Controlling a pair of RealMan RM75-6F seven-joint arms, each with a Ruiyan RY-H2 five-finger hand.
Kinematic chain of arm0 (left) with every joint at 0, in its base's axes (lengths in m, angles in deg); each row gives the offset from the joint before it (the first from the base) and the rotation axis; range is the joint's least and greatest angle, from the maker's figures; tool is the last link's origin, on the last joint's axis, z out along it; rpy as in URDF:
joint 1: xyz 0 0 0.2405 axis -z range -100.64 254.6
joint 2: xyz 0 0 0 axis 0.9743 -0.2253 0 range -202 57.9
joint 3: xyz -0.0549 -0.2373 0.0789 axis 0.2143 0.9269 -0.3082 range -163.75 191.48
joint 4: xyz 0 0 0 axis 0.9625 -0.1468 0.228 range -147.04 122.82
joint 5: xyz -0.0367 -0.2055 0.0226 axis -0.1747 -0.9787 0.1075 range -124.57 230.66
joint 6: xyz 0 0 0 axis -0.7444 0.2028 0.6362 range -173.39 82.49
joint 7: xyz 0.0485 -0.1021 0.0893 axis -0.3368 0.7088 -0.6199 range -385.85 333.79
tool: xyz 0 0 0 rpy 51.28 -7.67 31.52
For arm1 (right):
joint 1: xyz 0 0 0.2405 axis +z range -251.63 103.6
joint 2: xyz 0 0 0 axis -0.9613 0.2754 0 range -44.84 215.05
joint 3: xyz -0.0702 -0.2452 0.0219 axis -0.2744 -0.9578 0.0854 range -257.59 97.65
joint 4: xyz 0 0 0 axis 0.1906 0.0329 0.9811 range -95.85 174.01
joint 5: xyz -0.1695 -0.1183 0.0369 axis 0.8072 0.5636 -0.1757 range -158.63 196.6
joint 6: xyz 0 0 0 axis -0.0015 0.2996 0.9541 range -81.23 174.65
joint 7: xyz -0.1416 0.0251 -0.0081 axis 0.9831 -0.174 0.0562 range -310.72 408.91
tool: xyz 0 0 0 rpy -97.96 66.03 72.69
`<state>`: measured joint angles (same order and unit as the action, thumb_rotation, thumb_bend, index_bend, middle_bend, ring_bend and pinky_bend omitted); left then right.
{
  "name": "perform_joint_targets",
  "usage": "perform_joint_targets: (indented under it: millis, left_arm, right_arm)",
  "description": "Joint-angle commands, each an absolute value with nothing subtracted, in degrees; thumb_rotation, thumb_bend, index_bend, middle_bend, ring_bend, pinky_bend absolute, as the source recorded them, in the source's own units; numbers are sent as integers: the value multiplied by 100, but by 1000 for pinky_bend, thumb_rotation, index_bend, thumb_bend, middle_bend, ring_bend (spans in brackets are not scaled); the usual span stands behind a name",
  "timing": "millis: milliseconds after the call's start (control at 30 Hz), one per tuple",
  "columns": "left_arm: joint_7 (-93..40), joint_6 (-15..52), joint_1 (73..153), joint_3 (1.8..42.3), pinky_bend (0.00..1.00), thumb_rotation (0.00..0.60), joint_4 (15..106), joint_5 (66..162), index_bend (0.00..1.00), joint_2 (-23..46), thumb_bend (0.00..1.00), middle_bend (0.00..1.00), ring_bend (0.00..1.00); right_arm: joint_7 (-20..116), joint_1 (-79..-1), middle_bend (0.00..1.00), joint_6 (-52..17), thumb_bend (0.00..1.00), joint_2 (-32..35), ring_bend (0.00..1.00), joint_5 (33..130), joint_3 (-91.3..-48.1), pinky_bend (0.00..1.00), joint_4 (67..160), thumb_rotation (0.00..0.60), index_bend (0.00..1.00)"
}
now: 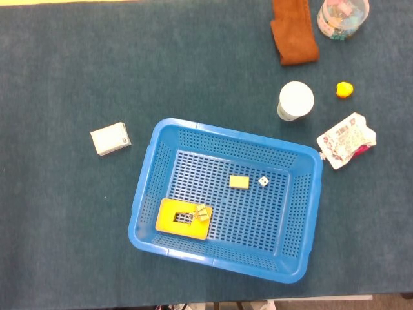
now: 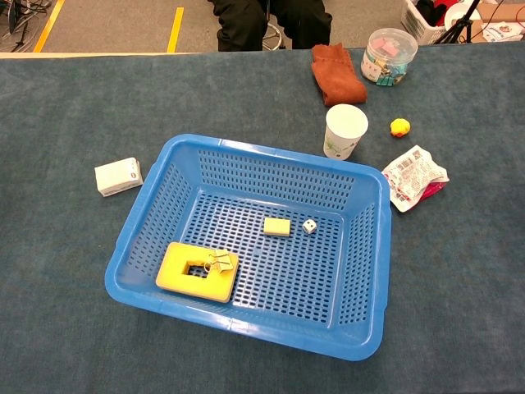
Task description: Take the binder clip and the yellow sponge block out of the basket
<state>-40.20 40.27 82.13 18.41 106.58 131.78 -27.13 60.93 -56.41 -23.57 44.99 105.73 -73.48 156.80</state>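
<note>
Neither hand shows in either view, so their state cannot be told and no place can be given relative to them. The task looks unstarted — the clip (image 2: 218, 262) lies on the sponge (image 2: 198, 272) in the basket (image 2: 246, 322), at its near-left corner. The next move calls for a hand to reach in and pinch the clip first.

- Even, bright overhead light is falling across the dark teal carpeted table (image 1: 64, 64) in both views.
- The perforated blue plastic basket (image 2: 371, 246) is casting only a faint, soft shadow.
- The basket's glossy rim is catching mild highlights.
- Both views are staying sharp, with slight softness at the frame corners.
</note>
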Motion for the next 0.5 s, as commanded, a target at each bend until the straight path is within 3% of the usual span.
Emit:
perform_joint_targets:
  millis: [33, 400, 500]
  left_arm:
    - [-4012, 4007, 8229, 1853, 115, 600, 10655, 13153, 282, -2719, 174, 221, 130]
    - [-3974, 4023, 8240, 1884, 115, 600, 10654, 13083, 282, -2699, 174, 218, 130]
    - [-3988, 4062, 8216, 1877, 115, 600, 10672, 13074, 282, -2694, 174, 218, 130]
  right_arm:
    - [5915, -5424, 385, -2076, 254, 4461, 273, 10829, -7347, 438, 15756, 600, 450]
    - [5606, -4193, 401, -473, 252, 4056, 273, 11244, -7187, 438, 16103, 600, 450]
    - [5686, -3799, 386, 95, 201, 3856, 273, 11205, -7165, 438, 16176, 600, 450]
